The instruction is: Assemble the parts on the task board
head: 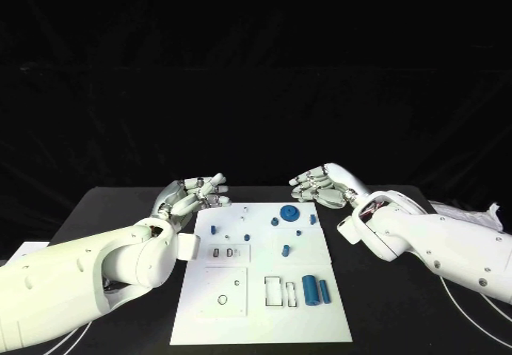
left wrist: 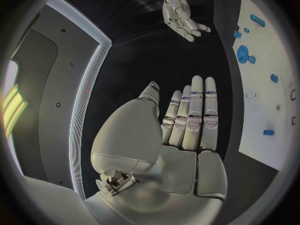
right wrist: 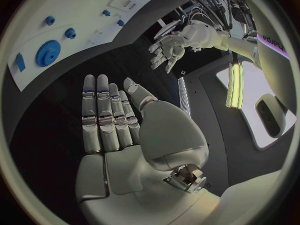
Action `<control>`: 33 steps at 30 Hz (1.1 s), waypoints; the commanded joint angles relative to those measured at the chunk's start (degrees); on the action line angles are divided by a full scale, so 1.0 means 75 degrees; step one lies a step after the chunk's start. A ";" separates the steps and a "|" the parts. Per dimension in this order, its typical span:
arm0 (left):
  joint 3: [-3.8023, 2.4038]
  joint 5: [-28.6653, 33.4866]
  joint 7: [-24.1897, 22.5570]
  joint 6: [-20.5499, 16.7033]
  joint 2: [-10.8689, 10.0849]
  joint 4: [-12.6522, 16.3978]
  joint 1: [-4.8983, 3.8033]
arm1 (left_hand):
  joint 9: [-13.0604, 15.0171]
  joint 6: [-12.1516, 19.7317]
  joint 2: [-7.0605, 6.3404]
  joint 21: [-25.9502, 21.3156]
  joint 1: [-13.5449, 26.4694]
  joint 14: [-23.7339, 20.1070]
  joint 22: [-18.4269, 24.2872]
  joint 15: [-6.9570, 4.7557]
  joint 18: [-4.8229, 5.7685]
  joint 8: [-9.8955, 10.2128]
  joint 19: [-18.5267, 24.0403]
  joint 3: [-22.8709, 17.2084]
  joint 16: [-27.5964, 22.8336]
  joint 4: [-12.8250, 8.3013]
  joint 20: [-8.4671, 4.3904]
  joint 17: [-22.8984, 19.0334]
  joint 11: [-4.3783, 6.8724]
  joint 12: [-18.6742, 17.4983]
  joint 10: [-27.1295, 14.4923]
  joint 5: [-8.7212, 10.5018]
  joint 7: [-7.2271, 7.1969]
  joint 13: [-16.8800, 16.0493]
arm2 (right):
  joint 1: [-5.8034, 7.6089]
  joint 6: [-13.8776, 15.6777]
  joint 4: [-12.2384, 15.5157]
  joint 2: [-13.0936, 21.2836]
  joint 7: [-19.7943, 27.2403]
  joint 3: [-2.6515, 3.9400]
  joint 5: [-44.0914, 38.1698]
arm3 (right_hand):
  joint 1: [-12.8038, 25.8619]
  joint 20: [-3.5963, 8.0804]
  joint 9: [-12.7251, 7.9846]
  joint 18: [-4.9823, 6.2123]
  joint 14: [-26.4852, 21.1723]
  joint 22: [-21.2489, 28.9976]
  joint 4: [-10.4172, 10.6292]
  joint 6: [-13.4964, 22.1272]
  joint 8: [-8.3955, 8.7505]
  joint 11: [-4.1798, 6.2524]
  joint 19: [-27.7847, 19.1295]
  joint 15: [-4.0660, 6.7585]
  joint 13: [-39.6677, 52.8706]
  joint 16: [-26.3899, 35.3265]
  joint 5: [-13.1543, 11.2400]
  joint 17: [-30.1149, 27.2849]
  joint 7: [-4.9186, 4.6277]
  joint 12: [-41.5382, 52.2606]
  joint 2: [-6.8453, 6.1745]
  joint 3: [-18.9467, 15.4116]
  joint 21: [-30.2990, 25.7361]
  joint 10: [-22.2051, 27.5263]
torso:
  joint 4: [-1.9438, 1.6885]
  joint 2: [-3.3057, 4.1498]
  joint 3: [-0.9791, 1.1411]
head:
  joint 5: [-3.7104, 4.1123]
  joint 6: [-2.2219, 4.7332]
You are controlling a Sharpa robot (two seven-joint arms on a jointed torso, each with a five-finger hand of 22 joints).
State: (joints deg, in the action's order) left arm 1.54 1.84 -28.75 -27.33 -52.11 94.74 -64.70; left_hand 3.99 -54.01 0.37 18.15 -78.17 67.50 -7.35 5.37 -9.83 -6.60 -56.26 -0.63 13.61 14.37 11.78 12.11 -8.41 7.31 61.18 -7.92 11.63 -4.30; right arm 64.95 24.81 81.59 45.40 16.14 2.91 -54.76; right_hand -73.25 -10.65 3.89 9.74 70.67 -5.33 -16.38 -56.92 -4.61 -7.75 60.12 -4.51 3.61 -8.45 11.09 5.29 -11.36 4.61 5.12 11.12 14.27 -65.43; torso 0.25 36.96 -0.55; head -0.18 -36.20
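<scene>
Left robot hand: the left robot hand (head: 198, 195) hovers off the task board's far left corner, fingers loosely spread and holding nothing; its own wrist view has the fingers (left wrist: 195, 116) straight and side by side over bare bench.
Right robot hand: the right robot hand (head: 323, 183) hangs beyond the board's far right corner, fingers apart with a slight curl, also carrying nothing.
Task board: the white task board (head: 203, 325) lies flat in the middle of the black bench (head: 118, 207), between the two arms.
Parts: a blue gear (head: 289, 214) sits near the far edge with small blue pegs around it; a blue cylinder (head: 309, 290) and a flat blue bar (head: 322, 289) lie side by side near the front right.
Progress: judging by the scattered pieces, assembly looks barely begun.
Risk: the pegs are small and close together, so a broad reach could nudge a neighbour or roll the cylinder off its spot; both hands heading for the far edge could also crowd each other.
View difference: the right wrist view shows the gear (right wrist: 48, 53) up close, teeth visible, while the head view alone takes in the near half of the board with the cylinder and its outlined slots.
</scene>
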 commanded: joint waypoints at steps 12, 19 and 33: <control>-0.0136 0.0101 0.0119 0.0655 -0.0309 0.0897 -0.0076 | -0.0011 -0.0273 0.0117 0.0142 -0.0201 0.0514 -0.0002 -0.0134 -0.0090 0.0153 -0.0527 0.0194 0.0108 -0.0116 -0.0145 0.0581 0.0062 -0.0248 0.0321 0.0050 -0.0035 0.0007 | 0.0360 -0.1268 0.0094 -0.0192 -0.2090 0.0130 -0.5274 | 0.0330 0.0901 -0.0001 0.0059 0.2098 -0.1308 0.0160 -0.0450 0.0123 0.0430 0.2564 0.0748 0.0012 -0.3562 0.0042 0.2090 0.0392 -0.0140 -0.0642 0.0393 0.2611 -0.0266 | -0.0166 0.0776 0.0009 | 0.0228 0.0219; -0.0146 0.0123 0.0142 0.0655 -0.0417 0.1078 -0.0137 | -0.0011 -0.0272 0.0119 0.0141 -0.0197 0.0514 -0.0001 -0.0132 -0.0089 0.0161 -0.0530 0.0201 0.0109 -0.0116 -0.0145 0.0597 0.0059 -0.0261 0.0314 0.0050 -0.0034 0.0010 | 0.0472 -0.1660 -0.0006 -0.0389 -0.2434 0.0152 -0.6076 | 0.0467 0.0897 0.0006 -0.0113 0.2048 -0.3037 0.0313 -0.0458 0.0122 0.0441 0.2686 0.0739 0.0020 -0.5248 -0.0082 0.3527 0.0436 -0.0141 -0.0808 0.0594 0.4256 -0.0126 | -0.0188 0.0959 0.0002 | 0.0268 0.0275; -0.0148 0.0145 0.0169 0.0658 -0.0520 0.1263 -0.0252 | -0.0011 -0.0267 0.0124 0.0139 -0.0200 0.0508 0.0002 -0.0129 -0.0087 0.0178 -0.0531 0.0211 0.0106 -0.0123 -0.0144 0.0629 0.0054 -0.0289 0.0295 0.0050 -0.0033 0.0015 | 0.0518 -0.1940 -0.0122 -0.0667 -0.2722 0.0155 -0.6679 | 0.0446 0.0835 0.0009 -0.0197 0.1946 -0.4085 0.0534 -0.0423 0.0120 0.0438 0.2579 0.0733 0.0025 -0.6347 -0.0156 0.4571 0.0465 -0.0135 -0.0941 0.0741 0.5275 -0.0020 | -0.0281 0.1167 -0.0026 | 0.0324 0.0312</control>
State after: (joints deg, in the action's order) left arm 0.47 2.66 -27.33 -23.71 -55.96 103.99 -66.49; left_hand 3.97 -56.09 1.35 19.00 -79.15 71.00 -7.38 4.51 -9.83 -5.49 -59.80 0.54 14.22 13.50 10.85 16.78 -7.98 5.30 63.77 -7.92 11.14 -4.25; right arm 68.74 12.43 80.76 40.55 -2.51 4.03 -101.71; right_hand -69.83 -4.24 3.86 8.82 83.83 -35.83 -12.80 -60.18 -3.90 -4.47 79.60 0.82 3.75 -55.84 10.18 39.45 -8.17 3.71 -1.23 16.70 53.64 -65.96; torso -1.67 45.31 -0.63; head 2.09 -33.96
